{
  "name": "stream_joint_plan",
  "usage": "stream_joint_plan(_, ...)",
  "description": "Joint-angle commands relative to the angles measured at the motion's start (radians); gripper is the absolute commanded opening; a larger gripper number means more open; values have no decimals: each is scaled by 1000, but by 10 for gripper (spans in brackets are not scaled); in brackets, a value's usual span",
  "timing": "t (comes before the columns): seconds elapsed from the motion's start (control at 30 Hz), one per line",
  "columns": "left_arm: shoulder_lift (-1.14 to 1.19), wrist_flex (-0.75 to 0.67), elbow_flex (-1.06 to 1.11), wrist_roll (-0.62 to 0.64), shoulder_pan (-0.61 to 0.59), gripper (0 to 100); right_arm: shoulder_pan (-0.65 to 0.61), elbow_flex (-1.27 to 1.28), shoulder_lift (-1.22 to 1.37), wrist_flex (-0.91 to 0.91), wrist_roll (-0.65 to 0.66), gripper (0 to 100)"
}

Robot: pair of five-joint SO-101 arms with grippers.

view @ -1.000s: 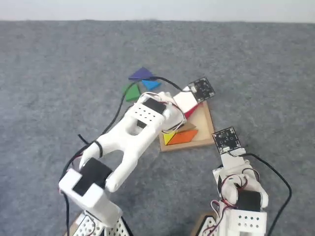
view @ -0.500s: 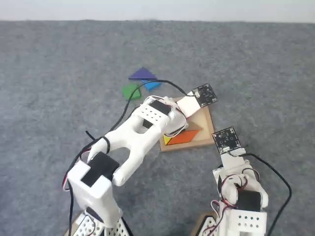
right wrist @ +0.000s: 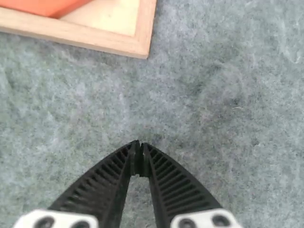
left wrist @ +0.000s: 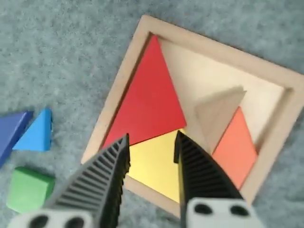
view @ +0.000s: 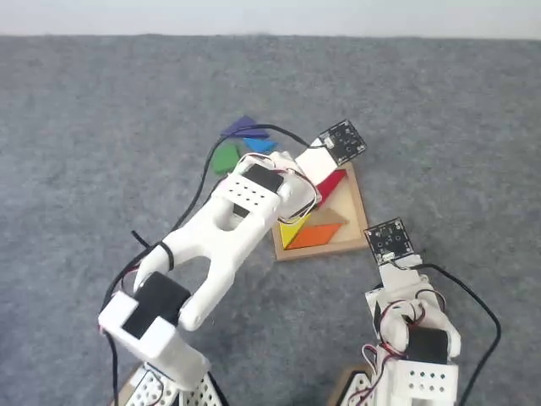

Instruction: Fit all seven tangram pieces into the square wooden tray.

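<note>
Left gripper [left wrist: 152, 137], parted and empty over the tray [left wrist: 213, 51], could nudge the red triangle [left wrist: 147, 95] askew descending; right gripper [right wrist: 138, 147] closed, empty.

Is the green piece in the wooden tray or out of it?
Out. The green piece lies on the grey mat near the blue triangle, outside the tray rim.

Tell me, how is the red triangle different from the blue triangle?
The red triangle is much bigger than the blue triangle. The red triangle lies inside the wooden tray, along one side of it, while the blue triangle lies outside the tray on the grey mat. The red triangle has a yellow piece next to it; the blue triangle has a dark blue piece next to it. Both are triangles lying flat.
</note>
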Motion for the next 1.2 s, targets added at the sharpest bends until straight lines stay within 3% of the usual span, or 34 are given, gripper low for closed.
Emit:
stream_joint_plan(0.0,-20,-31,-22,17,15,148,-4,17,-15,2,8,8)
stream_joint_plan(0.4,143,-135,-28,18,120,148,-4,17,-15,2,8,8)
stream_joint_plan(0.77,149,-49,-27,11,52,148,-2,17,-15,2,8,8)
stream_joint_plan(1.17,58,-48,48,-6,32,148,-4,17,-15,2,8,8)
